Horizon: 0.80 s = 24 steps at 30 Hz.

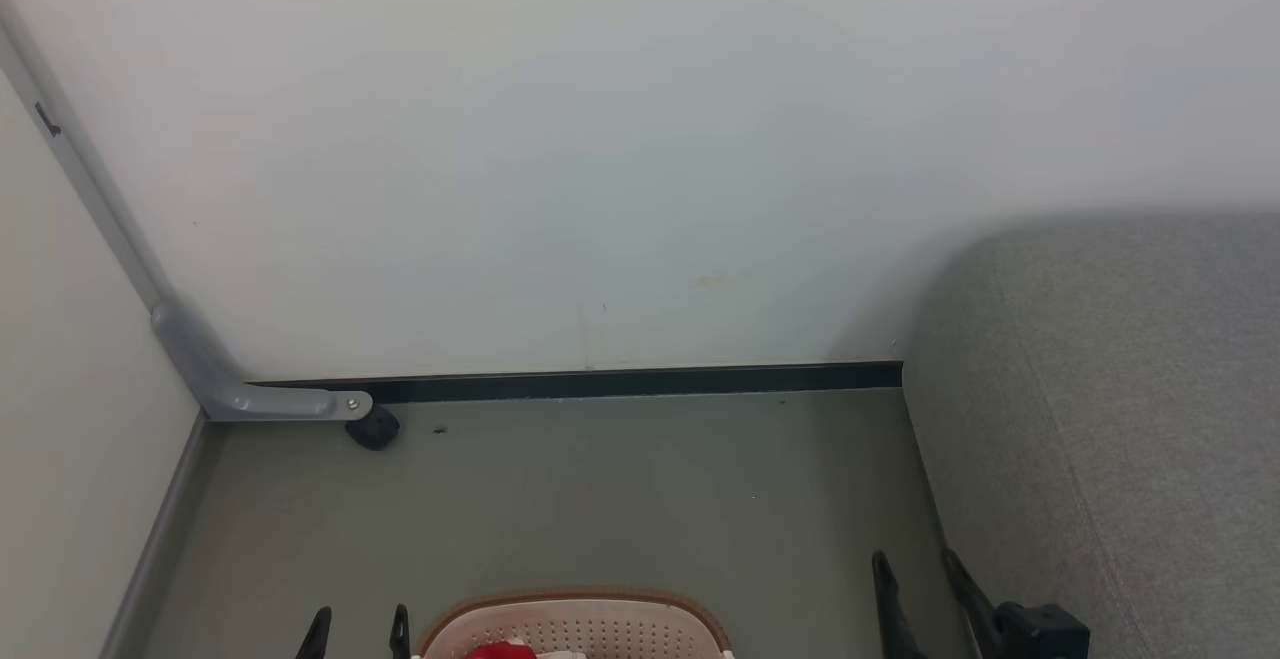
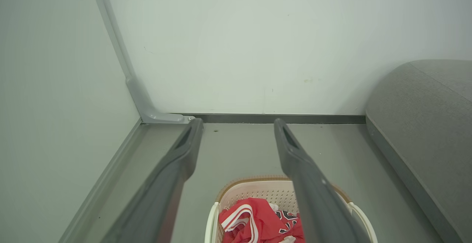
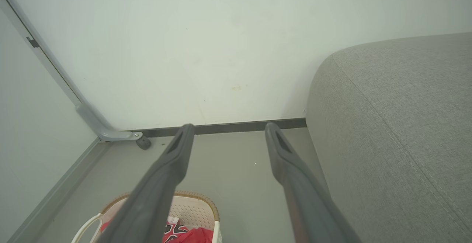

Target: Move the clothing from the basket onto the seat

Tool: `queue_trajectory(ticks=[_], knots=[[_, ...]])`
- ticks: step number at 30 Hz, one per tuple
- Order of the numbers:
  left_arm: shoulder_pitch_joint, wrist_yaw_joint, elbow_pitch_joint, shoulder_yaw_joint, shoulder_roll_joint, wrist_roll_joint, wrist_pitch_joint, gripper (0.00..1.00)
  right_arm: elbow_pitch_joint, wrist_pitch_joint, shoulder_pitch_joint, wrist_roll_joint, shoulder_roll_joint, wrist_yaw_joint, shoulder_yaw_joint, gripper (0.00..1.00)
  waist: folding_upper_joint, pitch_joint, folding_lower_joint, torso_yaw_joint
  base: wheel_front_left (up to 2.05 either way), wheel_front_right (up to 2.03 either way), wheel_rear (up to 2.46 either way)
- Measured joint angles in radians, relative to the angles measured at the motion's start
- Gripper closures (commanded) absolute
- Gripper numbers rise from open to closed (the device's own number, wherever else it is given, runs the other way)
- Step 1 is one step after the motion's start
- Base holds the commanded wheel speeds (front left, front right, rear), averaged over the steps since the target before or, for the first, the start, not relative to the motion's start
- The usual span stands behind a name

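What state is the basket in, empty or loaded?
Loaded: red clothing with white trim lies bunched inside the basket. How full it is, cannot tell; the views cut it off.

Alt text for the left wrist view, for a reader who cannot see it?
The left pincer, open and empty, points toward a pale wall; low in view, a cream basket holding red clothing sits on the floor. A grey seat lies at the view's right.
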Motion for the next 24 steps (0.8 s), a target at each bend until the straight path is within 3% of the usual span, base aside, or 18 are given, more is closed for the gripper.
queue_trajectory(ticks=[24], knots=[[-0.001, -0.044, 0.026, -0.001, 0.0, -0.007, 0.0, 0.0, 0.035, 0.0, -0.002, 0.008, 0.0, -0.011, 0.027, 0.0, 0.0, 0.064, 0.0, -0.012, 0.0, 0.0, 0.0]])
